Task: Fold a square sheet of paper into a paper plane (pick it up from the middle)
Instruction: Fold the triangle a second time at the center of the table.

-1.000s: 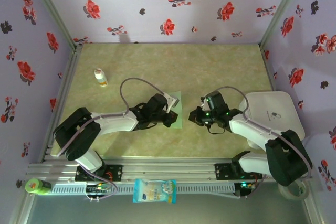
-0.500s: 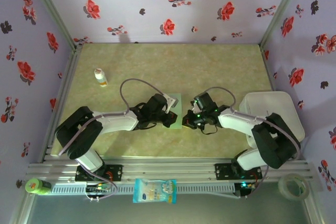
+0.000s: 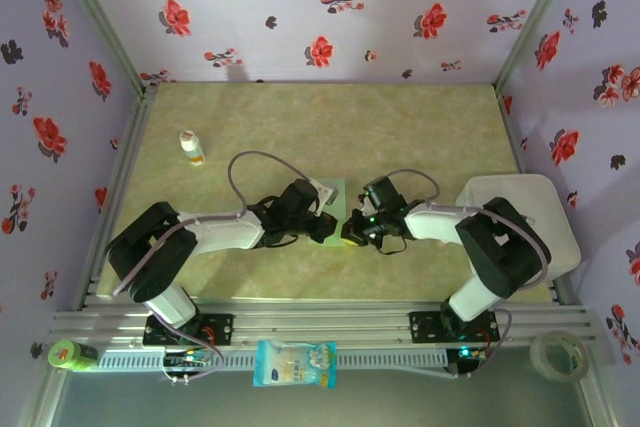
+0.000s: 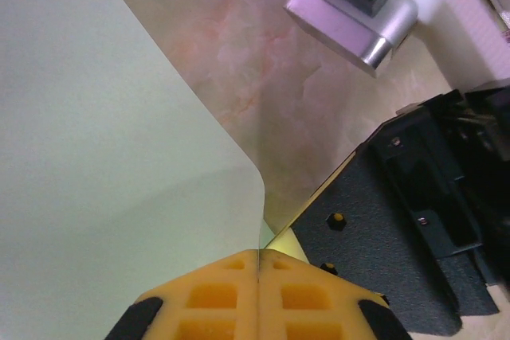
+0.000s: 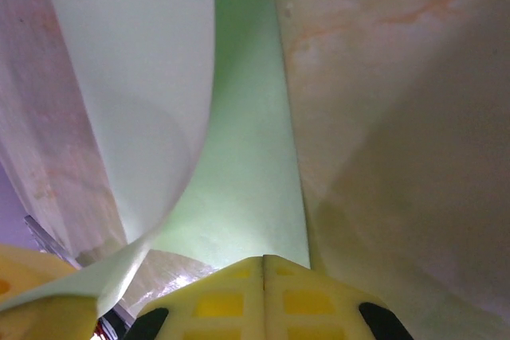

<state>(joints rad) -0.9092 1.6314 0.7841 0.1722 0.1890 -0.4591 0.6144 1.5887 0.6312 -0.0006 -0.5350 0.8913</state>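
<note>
The square sheet of paper (image 3: 337,191) is pale mint green and lies mid-table between my two grippers. My left gripper (image 3: 328,228) is shut on it. In the left wrist view the sheet (image 4: 103,157) stretches away to the left, and its thin rounded corner runs into the seam of my left gripper (image 4: 259,254). My right gripper (image 3: 349,236) meets it from the right, also shut. In the right wrist view its closed yellow tips (image 5: 264,259) rest at the near edge of the paper (image 5: 247,165), with nothing visible in the seam. A flap of the sheet curls up on the left there.
A small white bottle (image 3: 190,147) stands at the back left. A white tray (image 3: 525,209) sits at the right edge, under the right arm. A white-and-blue packet (image 3: 295,363), a tape roll (image 3: 557,355) and a green object (image 3: 67,354) lie in front of the rail.
My right gripper has moved a little left and down until its tips meet the paper beside the left gripper. The left arm has stayed put, still holding the sheet.
</note>
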